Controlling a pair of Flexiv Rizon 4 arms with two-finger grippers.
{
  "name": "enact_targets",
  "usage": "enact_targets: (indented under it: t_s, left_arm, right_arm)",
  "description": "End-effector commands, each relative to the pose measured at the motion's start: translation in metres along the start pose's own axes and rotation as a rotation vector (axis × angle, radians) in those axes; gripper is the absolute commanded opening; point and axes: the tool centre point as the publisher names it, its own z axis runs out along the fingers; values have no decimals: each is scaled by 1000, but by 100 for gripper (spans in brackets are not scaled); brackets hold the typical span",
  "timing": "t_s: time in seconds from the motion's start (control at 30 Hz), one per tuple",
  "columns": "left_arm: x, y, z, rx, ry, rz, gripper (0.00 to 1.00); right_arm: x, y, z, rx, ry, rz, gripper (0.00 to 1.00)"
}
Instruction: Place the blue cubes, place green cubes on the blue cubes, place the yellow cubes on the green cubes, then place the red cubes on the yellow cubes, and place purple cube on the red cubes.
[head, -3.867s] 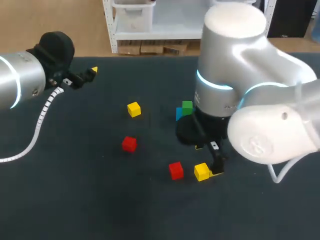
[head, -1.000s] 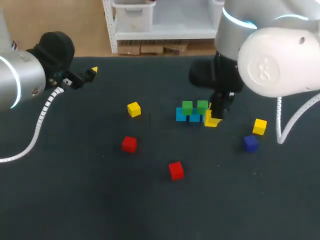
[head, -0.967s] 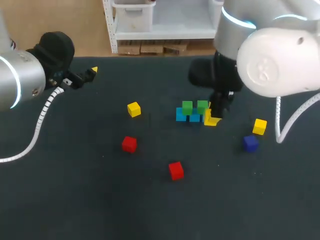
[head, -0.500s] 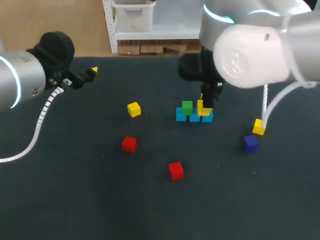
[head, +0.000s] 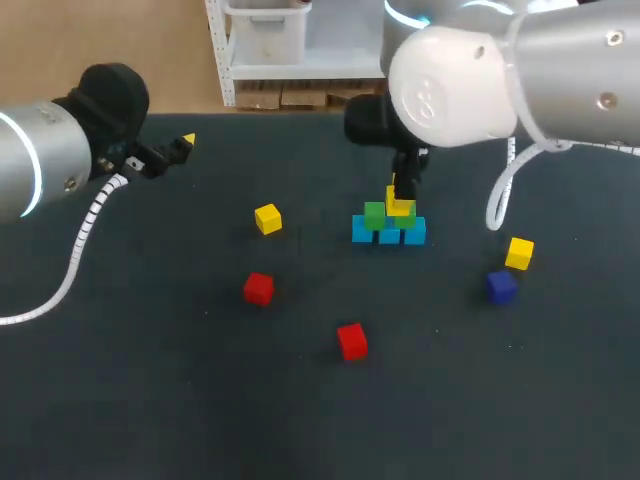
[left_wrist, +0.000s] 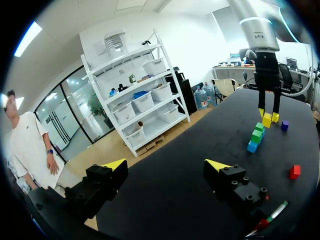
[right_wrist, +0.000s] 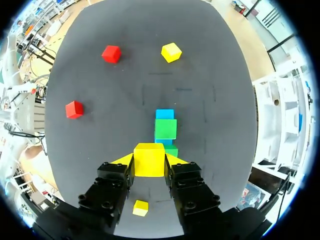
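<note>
while the yellow cube (right_wrist: 149, 159) is gripped from two sides by the clenched right pincer (head: 401, 192), it is held directly over the green cubes (head: 376, 214) that sit on the blue row (head: 389, 235); whether it already touches them cannot be told. the step in hand is judged to be the setting of this cube on the green layer. it is best done by a slow, straight descent, with the cube's edges kept square to the blue row, so that the green cubes are not nudged off. the fingers should be parted only once the cube rests flat, then lifted straight up, since a sideways exit could pull the small stack apart.

the left pincer (left_wrist: 165, 167) is released and holds nothing, well to the left of the blue row. a second yellow cube (head: 267, 218) lies left of the blue row, a third yellow cube (head: 519, 252) and the purple cube (head: 501, 286) lie to its right, and the red cubes (head: 258, 288) are seen on the worktop (head: 150, 380) in front of it.

almost four seconds ago the right pincer was low in front of the blue row. a second ago the yellow cube was held low at the row's right end, and it has since been raised and shifted over the green cubes. the left arm has not moved.
</note>
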Motion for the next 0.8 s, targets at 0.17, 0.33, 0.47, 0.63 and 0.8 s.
enact_targets:
  t_s: [0.17, 0.33, 0.47, 0.63, 0.8]
  left_arm:
    - [0, -1, 0, -4, -1, 0, 100]
    - [0, -1, 0, -4, -1, 0, 100]
    - [0, -1, 0, -4, -1, 0, 100]
    - [0, -1, 0, -4, -1, 0, 100]
    - [0, -1, 0, -4, -1, 0, 100]
  right_arm:
    - [-3, -18, 5, -17, -10, 26, 0]
    - [-4, -26, 9, -21, -16, 34, 0]
    - [-4, -28, 12, -25, -11, 34, 0]
    - [-5, -29, 16, -31, -6, 22, 0]
    - [-6, -30, 17, -33, -7, 16, 0]
